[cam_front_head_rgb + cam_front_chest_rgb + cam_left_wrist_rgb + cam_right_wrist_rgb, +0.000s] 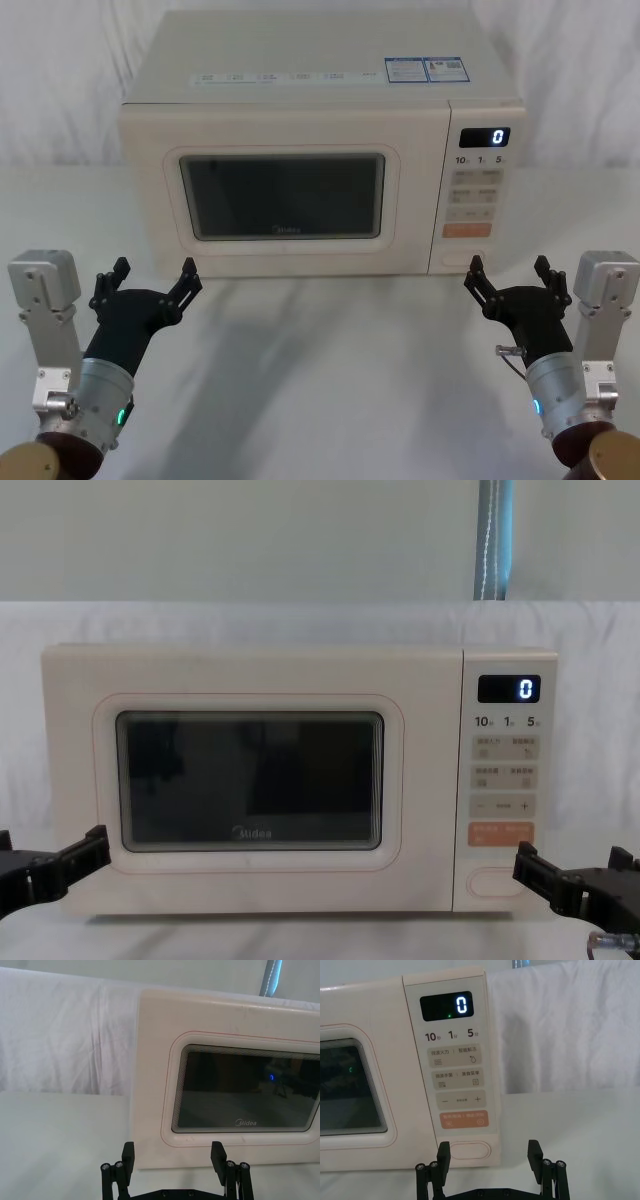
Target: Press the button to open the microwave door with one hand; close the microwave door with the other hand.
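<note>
Microwave door (280,195): you have it flush against the oven body, window dark, Midea logo low on the glass; it fills the cream front to the left of the control panel (478,195).
Button (470,1150): your big cream pill key sits at the very bottom of the panel, just under the orange key (464,1120); nothing touches it.
Display (484,137): it reads 0.
Left gripper (154,272): you see it released, its 2 fingers spread apart, hovering above the white table (320,370) near the door's lower left corner, clear of the door.
Right gripper (509,270): also released, fingers spread and holding nothing, near the panel's lower edge, with the button just beyond one fingertip in the right wrist view.
</note>
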